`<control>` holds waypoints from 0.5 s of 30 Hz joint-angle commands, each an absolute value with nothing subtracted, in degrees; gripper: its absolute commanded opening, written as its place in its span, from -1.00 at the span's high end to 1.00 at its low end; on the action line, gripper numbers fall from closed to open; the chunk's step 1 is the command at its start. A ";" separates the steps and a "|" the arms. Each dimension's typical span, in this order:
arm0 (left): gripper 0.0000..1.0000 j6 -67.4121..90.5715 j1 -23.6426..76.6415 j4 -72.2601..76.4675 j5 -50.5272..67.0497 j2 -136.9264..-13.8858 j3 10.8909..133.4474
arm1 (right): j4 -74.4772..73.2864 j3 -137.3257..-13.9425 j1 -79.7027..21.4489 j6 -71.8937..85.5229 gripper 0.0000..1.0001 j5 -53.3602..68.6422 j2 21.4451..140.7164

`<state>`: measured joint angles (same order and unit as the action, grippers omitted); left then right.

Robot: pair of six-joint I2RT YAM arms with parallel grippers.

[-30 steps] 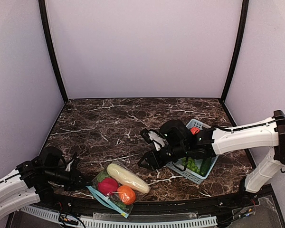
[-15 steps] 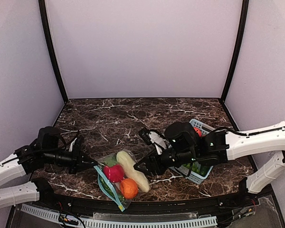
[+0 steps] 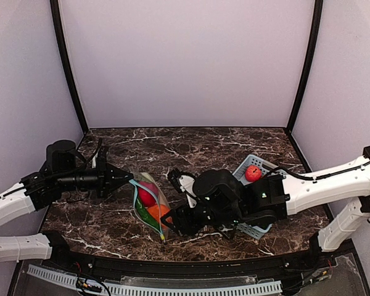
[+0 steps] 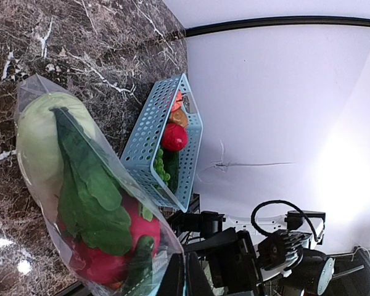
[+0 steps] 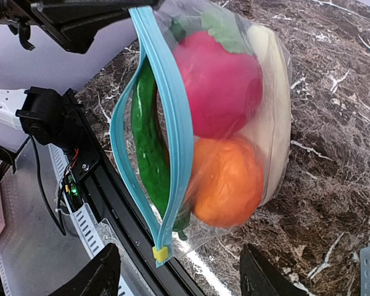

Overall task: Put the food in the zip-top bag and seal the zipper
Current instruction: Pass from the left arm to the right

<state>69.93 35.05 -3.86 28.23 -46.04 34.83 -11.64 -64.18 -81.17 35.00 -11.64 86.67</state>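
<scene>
Sealing well means the left pincer [image 3: 128, 180], clamped on the 11 o'clock corner of the bag [image 3: 149, 205], holds it taut while the right pincer [image 5: 186, 274], fingers apart, pinches along the zipper [image 5: 172, 123].

The left gripper [image 3: 124, 179] holds the zip-top bag [image 3: 149, 205] by its top corner, the right gripper [image 3: 171, 221] just beside it.

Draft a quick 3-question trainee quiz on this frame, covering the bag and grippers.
1. True or false: the zipper is sealed along its whole length.
2. Which gripper holds the zip-top bag? A left, B right, C neither.
3. Fill in: the round piece showing in the basket is ___.
Key: 1 false, it gapes open. 2 A, the left gripper pinches the bag's top corner. 3 red.
</scene>
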 commanded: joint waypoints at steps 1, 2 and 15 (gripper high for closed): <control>0.99 71.70 35.15 1.41 25.51 -45.84 35.60 | -12.66 -65.35 -82.61 36.38 -0.28 -13.94 88.67; 0.99 71.97 35.16 1.50 24.64 -45.45 35.14 | -12.95 -65.49 -83.24 36.13 -0.27 -14.43 88.75; 0.99 73.15 35.16 2.10 19.52 -43.32 34.54 | -16.16 -70.02 -86.91 34.63 -0.14 -16.67 98.18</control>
